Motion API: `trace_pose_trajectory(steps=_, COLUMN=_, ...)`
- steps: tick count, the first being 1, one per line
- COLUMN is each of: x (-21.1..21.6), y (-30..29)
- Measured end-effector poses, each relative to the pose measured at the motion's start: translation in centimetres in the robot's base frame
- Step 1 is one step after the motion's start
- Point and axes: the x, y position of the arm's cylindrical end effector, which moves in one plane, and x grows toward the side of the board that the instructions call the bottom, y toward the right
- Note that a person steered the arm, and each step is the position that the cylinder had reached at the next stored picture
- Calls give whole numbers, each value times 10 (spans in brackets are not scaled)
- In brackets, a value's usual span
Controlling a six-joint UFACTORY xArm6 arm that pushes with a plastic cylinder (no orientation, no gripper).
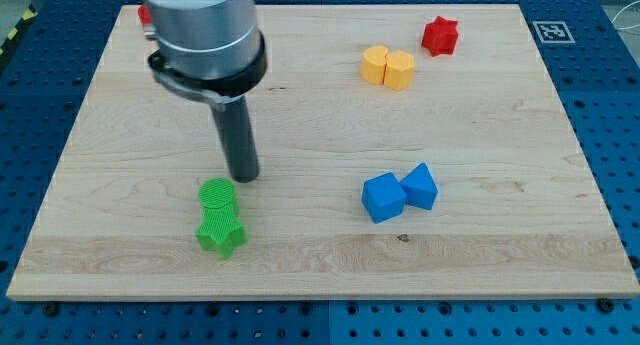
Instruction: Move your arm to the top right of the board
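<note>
On the wooden board [480, 245], taking the green cylinder [217, 194] as landmark: my tip [245, 178] rests just above-right of it, a bare rod carrying nothing. The green star [221, 232] touches it below. Blue cube [383, 198] and blue wedge [421, 185] sit well right; yellow blocks [388, 67] and red star [439, 36] far upper right.

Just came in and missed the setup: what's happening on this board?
One arm with a dark rod is working a wooden board. My tip sits in the left half, just above the green blocks. The top right corner, near the red star and yellow blocks, is not yet reached. Two blue blocks lie right of centre.
</note>
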Motion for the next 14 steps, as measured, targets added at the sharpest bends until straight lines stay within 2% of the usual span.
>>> trace_pose_trajectory(steps=8, x=-13, y=100)
trace_pose_trajectory(steps=12, x=-11, y=181)
trace_pose_trajectory(steps=14, x=-5, y=203)
